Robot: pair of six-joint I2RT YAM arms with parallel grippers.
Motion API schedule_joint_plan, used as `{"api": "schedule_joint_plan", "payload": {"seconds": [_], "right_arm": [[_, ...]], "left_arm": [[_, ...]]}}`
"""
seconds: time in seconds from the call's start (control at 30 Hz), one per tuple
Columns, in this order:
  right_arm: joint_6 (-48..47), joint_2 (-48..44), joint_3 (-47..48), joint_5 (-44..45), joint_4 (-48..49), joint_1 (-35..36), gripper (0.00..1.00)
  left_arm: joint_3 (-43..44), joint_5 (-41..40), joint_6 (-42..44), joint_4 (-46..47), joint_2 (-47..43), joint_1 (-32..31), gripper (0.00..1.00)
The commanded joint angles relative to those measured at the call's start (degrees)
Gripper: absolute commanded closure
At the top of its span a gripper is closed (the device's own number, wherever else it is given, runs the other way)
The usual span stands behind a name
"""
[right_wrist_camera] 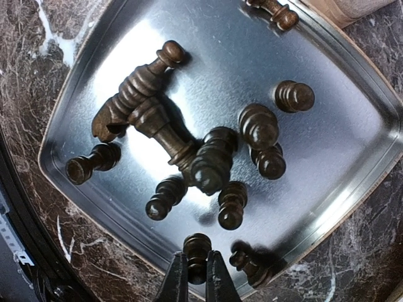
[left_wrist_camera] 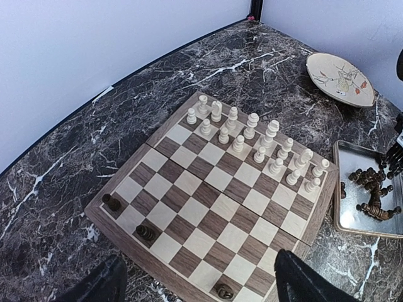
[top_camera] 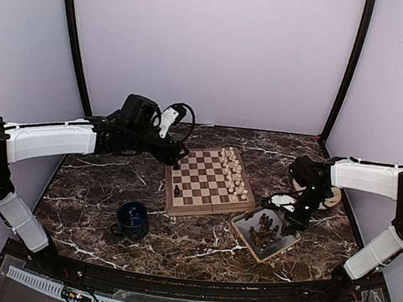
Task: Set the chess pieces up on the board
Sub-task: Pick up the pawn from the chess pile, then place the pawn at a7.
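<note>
even light, glare on tray [right_wrist_camera: 208, 56]

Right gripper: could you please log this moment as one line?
right gripper: shut on dark pawn in metal tray | left gripper: open above chessboard

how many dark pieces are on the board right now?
3 dark pieces, all along the board edge opposite the white pieces: one at the corner, two farther along. The left claw may hide more.
</note>
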Motion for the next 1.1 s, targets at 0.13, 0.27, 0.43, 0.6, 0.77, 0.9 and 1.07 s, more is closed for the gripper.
{"api": "schedule_joint_plan", "payload": {"seconds": [0.13, 0.27, 0.43, 0.6, 0.77, 0.9, 1.07], "right_arm": [[1.5, -2.7, 11.4, -1.2, -7.0, 0.6, 1.00], [4.2, -0.4, 21.0, -0.5, -4.7, 3.5, 1.00], [6.2, 7.9, 32.3, 0.4, -2.1, 8.1, 1.00], [5.9, 16.8, 41.2, 3.7, -1.8, 14.7, 1.00], [6.1, 25.3, 49.0, 4.1, -1.7, 20.8, 1.00], [5.8, 32.1, 55.2, 4.5, -2.8, 24.7, 1.00], [6.4, 40.3, 63.3, 5.4, -5.2, 27.8, 1.00]], "left_arm": [[2.3, -2.6, -1.4, -1.8, -0.8, -0.2, 0.17], [3.3, -5.6, -4.1, -3.3, -1.3, 1.0, 0.16], [3.9, -7.4, -7.4, -3.3, -2.5, 2.3, 0.16], [0.1, -12.4, -6.9, 0.8, -6.1, 2.5, 0.15], [-0.4, -13.8, -10.8, 1.1, -7.9, 5.4, 0.15], [-4.8, -10.8, -12.9, 6.8, -11.9, 8.6, 0.16], [-7.2, -11.9, -12.4, 9.9, -15.2, 8.7, 0.16]]}}
